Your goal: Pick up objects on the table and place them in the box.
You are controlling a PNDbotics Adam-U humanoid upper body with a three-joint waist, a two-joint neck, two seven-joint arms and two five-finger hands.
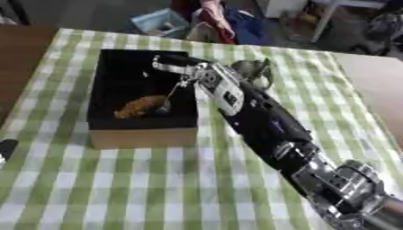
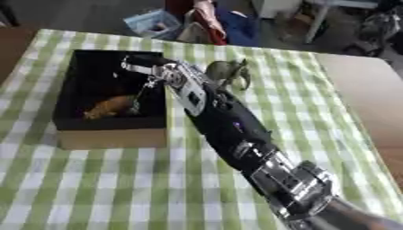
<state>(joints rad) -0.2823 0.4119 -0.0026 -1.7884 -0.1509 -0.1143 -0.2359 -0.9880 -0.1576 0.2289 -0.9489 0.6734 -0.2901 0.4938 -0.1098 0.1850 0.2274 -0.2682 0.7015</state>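
Hiding behind arm [image 1: 260, 117]: grey object [image 1: 253, 69]

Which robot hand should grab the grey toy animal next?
Probably the right hand: it reaches over the box, right beside the grey toy animal. The left hand barely shows at the left edge.

Soft, blurred views; even daylight, faint shadows.

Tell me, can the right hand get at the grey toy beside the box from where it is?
Probably yes: the right hand is over the box, and the grey toy stands just behind its arm, partly covered.
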